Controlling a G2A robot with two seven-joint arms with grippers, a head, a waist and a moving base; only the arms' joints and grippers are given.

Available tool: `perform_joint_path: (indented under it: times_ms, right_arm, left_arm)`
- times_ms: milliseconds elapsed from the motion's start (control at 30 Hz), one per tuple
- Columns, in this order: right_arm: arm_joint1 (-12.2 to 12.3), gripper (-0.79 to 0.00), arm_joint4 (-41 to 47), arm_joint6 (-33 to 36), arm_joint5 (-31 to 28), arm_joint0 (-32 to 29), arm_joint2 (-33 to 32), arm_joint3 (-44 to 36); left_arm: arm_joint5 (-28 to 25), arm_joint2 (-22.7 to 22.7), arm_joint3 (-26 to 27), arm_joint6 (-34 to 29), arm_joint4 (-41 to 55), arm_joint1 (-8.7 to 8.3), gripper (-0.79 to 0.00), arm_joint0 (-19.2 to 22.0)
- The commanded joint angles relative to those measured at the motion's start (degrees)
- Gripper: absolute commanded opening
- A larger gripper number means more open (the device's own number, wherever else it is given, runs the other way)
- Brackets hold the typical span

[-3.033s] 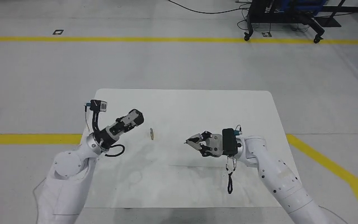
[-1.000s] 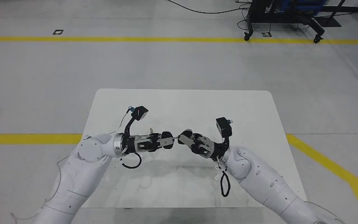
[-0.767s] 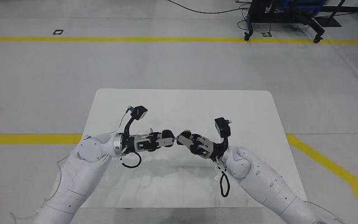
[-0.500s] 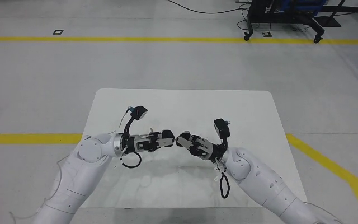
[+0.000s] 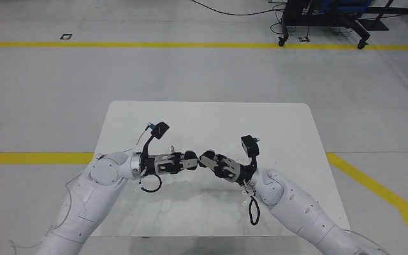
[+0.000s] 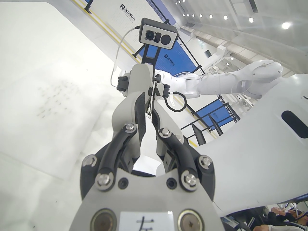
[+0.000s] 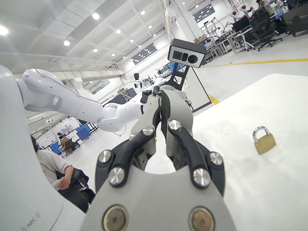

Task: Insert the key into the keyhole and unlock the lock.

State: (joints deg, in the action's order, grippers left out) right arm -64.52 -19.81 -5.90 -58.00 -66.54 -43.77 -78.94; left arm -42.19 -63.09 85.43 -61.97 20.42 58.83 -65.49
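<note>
**Grippers nose to nose above the table, key between them**

Right gripper (image 5: pixel 204 159) hangs above the middle of the white table (image 5: pixel 268 121), tip to tip with the left gripper (image 5: pixel 190 157); from above it cannot be told whether the 2 tips touch or only come very near. In the right wrist view the right gripper's black ribbed pads (image 7: pixel 164 111) stand pressed close together; they hold the key (image 6: pixel 149 108). The left wrist view shows the key as 1 thin metal strip seen edge-on; it runs out from the right gripper's tip and into the mouth of the left gripper. Whether the left gripper clamps that strip or merely stands around it cannot be told; the strip is too thin to judge. Both arms come in from the near side of the table, forearms angled toward each other; the left arm's wrist camera (image 7: pixel 187 55) rides on a black bracket above its gripper, and 1 black cable loop (image 5: pixel 150 184) hangs beside the left wrist.

Padlock (image 7: pixel 264 141) stands on the table by itself, brass body down and silver shackle up, leaning slightly; it is apart from both grippers and touched by neither. In the top view it is a small shape just beside the left gripper, on the gripper's far side.
</note>
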Motion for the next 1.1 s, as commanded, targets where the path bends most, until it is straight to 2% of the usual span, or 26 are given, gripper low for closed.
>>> perform_joint_path:
  times_ms: [0,67,100,133,267,367,900,1000,1067]
  right_arm:
    - [-0.08,-0.785,-0.07,0.24,0.0,0.04,0.01,0.01]
    - [-0.2,-0.785,-0.31,0.41,0.0,0.09,-0.01,0.01]
    - [-0.27,-0.548,-0.41,0.44,0.0,0.12,-0.03,-0.04]
    - [-0.34,0.0,-0.45,0.44,0.0,0.13,-0.05,-0.03]
    - [-0.43,0.0,-0.17,0.33,0.0,0.09,-0.1,0.01]
    - [-0.43,0.0,-0.17,0.33,0.0,0.09,-0.1,0.01]
    - [-0.43,0.0,-0.17,0.33,0.0,0.09,-0.1,0.01]
    - [-0.43,0.0,0.12,0.61,0.68,-0.2,-0.23,-0.15]
    - [-0.1,0.0,1.0,4.11,2.36,0.11,-0.87,0.71]
  left_arm:
    - [-0.17,-0.36,-0.32,1.19,-0.32,-0.01,-0.785,0.05]
    - [-0.63,-0.34,-0.12,1.8,-0.97,0.01,-0.785,0.05]
    - [-0.76,-0.32,-0.07,2.16,-0.54,0.03,-0.785,-0.02]
    - [-0.84,-0.33,-0.08,2.23,-0.41,0.03,-0.785,-0.03]
    - [-1.34,-1.63,-0.58,3.54,1.04,-0.14,-0.785,-0.04]
    - [-2.23,-3.61,-1.17,7.94,3.94,-0.17,-0.785,-0.8]
    - [-2.23,-3.61,-1.17,7.94,3.94,-0.17,-0.785,-0.8]
    - [-0.97,-4.18,0.89,9.26,-2.13,-0.33,-0.785,-1.14]
    - [-0.12,-3.95,2.14,9.37,-3.56,-0.38,-0.785,-1.8]
